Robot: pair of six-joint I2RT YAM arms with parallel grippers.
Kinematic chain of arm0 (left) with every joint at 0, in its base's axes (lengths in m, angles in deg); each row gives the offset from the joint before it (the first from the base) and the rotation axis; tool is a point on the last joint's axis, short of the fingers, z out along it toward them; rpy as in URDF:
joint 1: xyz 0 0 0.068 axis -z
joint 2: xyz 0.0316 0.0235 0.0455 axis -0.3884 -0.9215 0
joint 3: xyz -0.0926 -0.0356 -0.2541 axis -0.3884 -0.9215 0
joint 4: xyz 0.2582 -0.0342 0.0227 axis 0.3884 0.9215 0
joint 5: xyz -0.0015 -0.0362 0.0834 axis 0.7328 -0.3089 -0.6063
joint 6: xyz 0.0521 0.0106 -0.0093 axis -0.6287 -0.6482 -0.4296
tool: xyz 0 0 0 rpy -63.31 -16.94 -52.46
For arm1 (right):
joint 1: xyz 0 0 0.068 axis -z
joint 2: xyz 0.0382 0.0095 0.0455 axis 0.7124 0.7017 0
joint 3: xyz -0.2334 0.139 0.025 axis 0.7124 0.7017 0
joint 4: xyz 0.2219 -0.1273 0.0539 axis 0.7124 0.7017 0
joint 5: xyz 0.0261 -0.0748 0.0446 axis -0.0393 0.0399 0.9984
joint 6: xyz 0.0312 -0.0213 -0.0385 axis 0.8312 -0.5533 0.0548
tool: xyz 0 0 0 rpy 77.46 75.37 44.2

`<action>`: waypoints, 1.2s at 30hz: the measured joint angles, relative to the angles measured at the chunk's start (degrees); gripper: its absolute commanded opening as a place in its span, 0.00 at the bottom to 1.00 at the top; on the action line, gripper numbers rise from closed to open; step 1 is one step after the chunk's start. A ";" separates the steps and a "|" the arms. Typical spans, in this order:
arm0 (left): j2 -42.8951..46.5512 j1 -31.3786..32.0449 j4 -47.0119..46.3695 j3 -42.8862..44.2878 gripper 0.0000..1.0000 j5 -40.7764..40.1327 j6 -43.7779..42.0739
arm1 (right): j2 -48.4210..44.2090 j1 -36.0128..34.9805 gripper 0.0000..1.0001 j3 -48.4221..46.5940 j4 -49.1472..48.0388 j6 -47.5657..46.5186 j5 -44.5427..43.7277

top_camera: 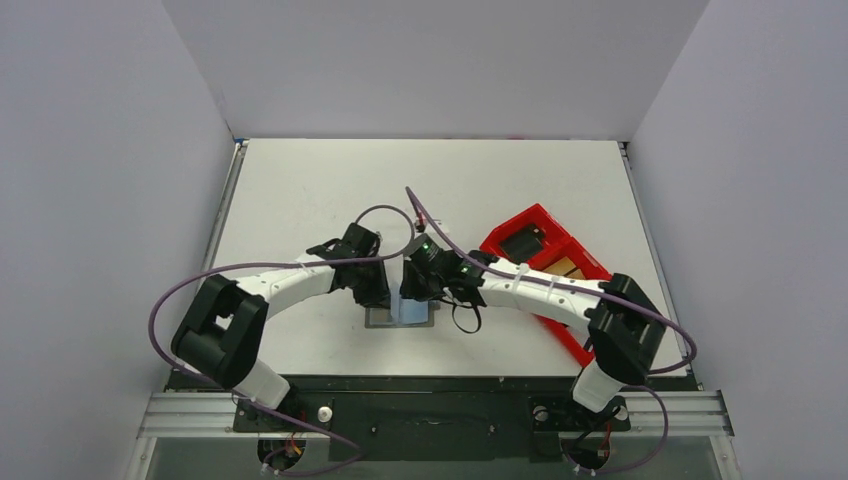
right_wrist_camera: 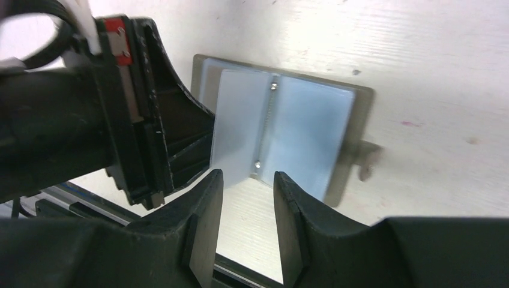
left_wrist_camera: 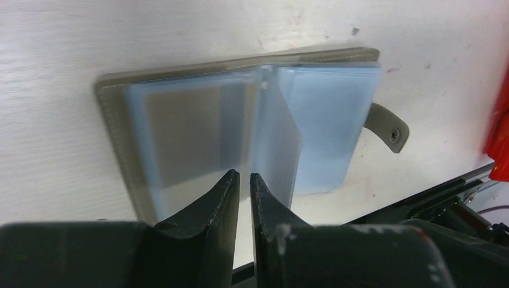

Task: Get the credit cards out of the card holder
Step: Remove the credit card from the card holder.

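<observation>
Table is plain white, and both arms lean in over the middle of its near half, wrists almost meeting. The left arm curves in from its side and the right arm reaches across in front of a long red tray that sits angled on the right. In the tray there's a black block, and just beside it something flat and tan that looks like 1 card.

The card holder lies flat and open on the table right under the 2 wrists, close to the near edge, well apart from the tray. It's grey outside, with pale blue see-through pockets inside.

The left gripper sits at the near edge of the holder with its fingers almost pressed together, just a thin slit between them. 1 clear sleeve stands up from the spine right by those fingertips, but I honestly can't tell if it's pinched or only touching.

The right gripper hangs over the near edge too, fingers spread, bare table showing between them, nothing held.

There's a small grey tab with a snap sticking out from the holder's right side. Can't make out any card in the pockets.
</observation>
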 measured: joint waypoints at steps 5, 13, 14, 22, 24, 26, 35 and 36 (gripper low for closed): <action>-2.60 3.61 -2.01 2.38 0.13 0.87 1.22 | -7.43 2.47 0.33 4.66 0.31 1.03 -2.14; -8.46 6.99 -4.02 6.56 0.16 1.22 3.26 | -11.45 5.01 0.33 9.31 0.31 1.99 -3.87; -9.20 7.19 -4.33 6.84 0.16 1.25 3.45 | -11.45 5.01 0.33 9.60 0.28 2.14 -3.85; -10.56 7.04 -4.81 6.97 0.17 1.64 4.72 | -11.43 5.01 0.33 9.73 -0.15 2.36 -3.39; -10.34 6.91 -4.72 6.97 0.18 1.62 4.74 | -11.43 5.01 0.33 9.73 -0.37 2.34 -3.02; -9.64 6.43 -4.35 6.97 0.18 1.60 4.72 | -11.19 4.83 0.33 9.64 -0.55 2.34 -2.84; -4.57 2.27 -3.48 6.95 0.19 1.62 4.35 | -7.26 2.40 0.33 6.62 -1.70 2.36 -0.87; -4.24 1.88 -3.45 6.88 0.19 1.62 4.26 | -6.78 2.12 0.33 6.47 -2.05 2.36 -0.37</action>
